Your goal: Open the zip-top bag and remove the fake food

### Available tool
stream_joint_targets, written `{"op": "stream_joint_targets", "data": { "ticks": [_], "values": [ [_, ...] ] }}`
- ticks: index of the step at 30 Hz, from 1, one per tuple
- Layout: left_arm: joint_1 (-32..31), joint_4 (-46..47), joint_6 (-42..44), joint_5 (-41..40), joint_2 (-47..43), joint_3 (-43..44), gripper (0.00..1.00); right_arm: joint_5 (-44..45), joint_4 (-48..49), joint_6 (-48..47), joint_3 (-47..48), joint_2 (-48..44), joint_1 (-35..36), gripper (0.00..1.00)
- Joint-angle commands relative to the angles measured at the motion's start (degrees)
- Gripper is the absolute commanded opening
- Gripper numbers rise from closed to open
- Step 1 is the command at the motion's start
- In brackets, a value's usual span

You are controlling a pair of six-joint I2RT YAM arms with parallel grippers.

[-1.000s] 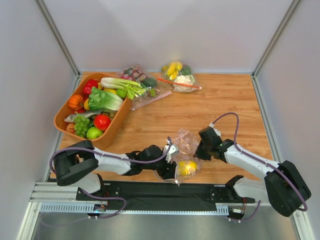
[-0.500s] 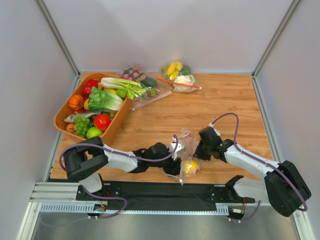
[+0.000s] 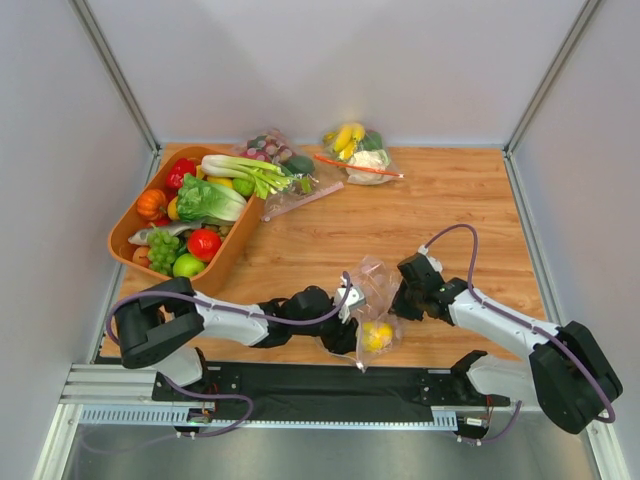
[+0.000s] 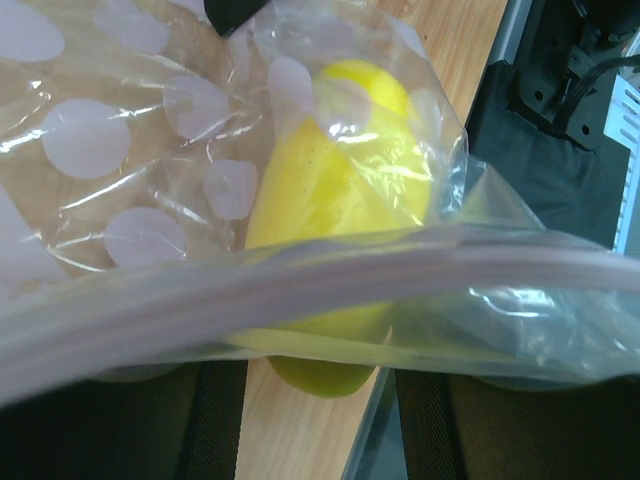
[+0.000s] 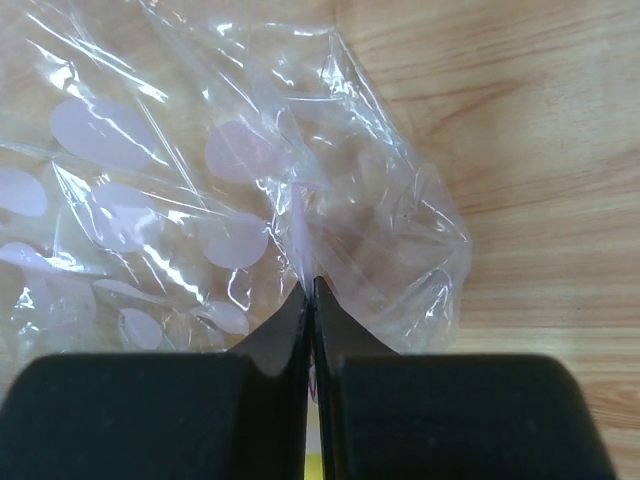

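The right gripper has its jaws pinched tight on a fold of the zip-top bag, film squeezed flat between the fingers. On the left gripper the jaws stand apart, with the bag's lower end and the lemon between them. These jaws have stopped on the bagged lemon.

From the overhead camera I see the wooden table. The orange bin sits at its left side, heaped with produce. A long pale-green leafy stalk lies across the bin's far end and a bunch of green grapes sits near its front. Two other clear bags lie at the far edge, well apart from the arms: one with dark grapes and one with a banana.

The zip-top bag is near the front edge, strung between the two grippers. Through my left wrist camera the pink zip strip runs straight across, and the lemon sits inside, behind the dotted film.
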Motion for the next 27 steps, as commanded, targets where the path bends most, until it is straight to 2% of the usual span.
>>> {"op": "stream_joint_targets", "data": {
  "ticks": [1,7,17,27],
  "values": [
    [-0.4,-1.7,2.1,0.4,-5.1,-1.3,0.00,3.7,-0.5,-2.1,2.3,-1.2,-1.3,0.00],
    [-0.4,-7.2,2.2,-1.1,-11.7,-3.3,0.00,6.3,-1.4,-6.4,4.3,-0.4,-4.6,0.00],
    [-0.4,-17.7,1.9,-6.2,-23.8,-4.5,0.00,6.0,1.0,-11.2,4.6,1.0,-12.1,0.00],
    [0.4,-33.2,3.1,-13.5,-34.4,-1.8,0.00,4.3,5.0,-15.3,6.0,4.5,-20.3,0.00]
  ]
}}
